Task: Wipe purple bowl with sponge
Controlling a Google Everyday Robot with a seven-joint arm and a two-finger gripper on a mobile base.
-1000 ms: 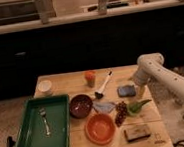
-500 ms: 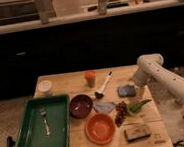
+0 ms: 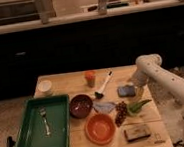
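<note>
Fingers hang just beside the blue sponge; I cannot tell how open they are. Purple bowl lies toward their 9 o'clock, well apart.

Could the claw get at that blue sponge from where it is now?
Probably yes. The claw hangs right beside the blue sponge, at its right edge, and nothing stands between them.
</note>
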